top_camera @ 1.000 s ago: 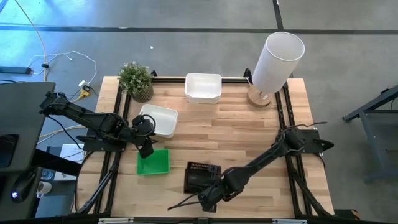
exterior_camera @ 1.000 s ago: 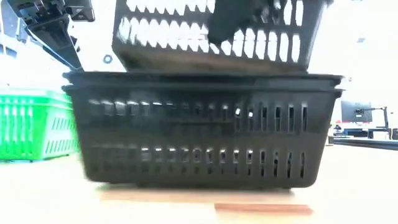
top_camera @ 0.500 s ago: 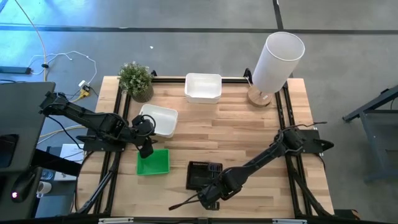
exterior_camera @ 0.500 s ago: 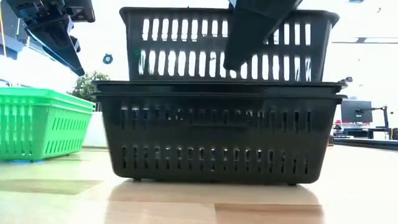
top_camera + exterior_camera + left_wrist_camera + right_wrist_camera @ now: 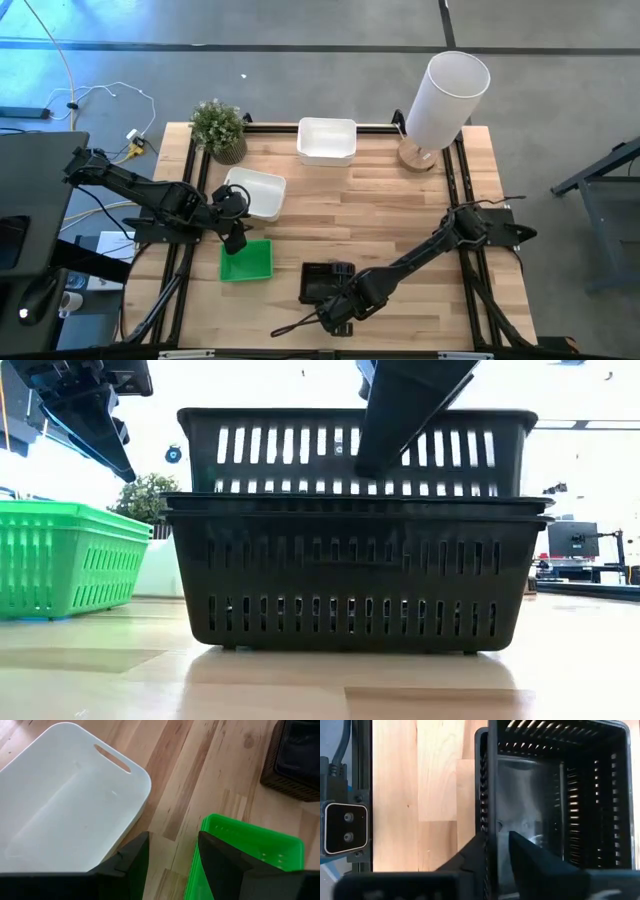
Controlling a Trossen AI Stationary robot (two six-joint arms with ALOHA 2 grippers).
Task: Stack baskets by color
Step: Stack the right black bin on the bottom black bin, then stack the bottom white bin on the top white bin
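Three black baskets point(image 5: 322, 280) sit near the table's front edge. The upper one point(image 5: 300, 450) rests level, nested in the lower two point(image 5: 350, 580), which stand on the wood. My right gripper point(image 5: 497, 836) is open astride the upper basket's near long wall, pointing steeply down. My left gripper point(image 5: 235, 240) hangs open above the gap between a green basket point(image 5: 250, 262) and a white basket point(image 5: 258, 192), clear of both. A second white basket point(image 5: 327, 140) stands at the far edge. My right gripper has one finger point(image 5: 535, 862) inside the upper black basket and one finger point(image 5: 472, 857) outside its near long wall point(image 5: 490, 795). A gap shows between the inner finger and the wall. Whether the outer finger touches the wall, I cannot tell.
A potted plant point(image 5: 218, 128) stands at the far left corner and a tall white cylinder point(image 5: 445, 95) at the far right. Bare wood lies in the table's middle and right. Black frame rails point(image 5: 455, 190) run along the table's sides.
The upper black basket, tilted and high a second ago, has levelled and sunk deeper into the lower two. The lower baskets have turned slightly on the table and now sit squarer. My right gripper has rolled a little in place.
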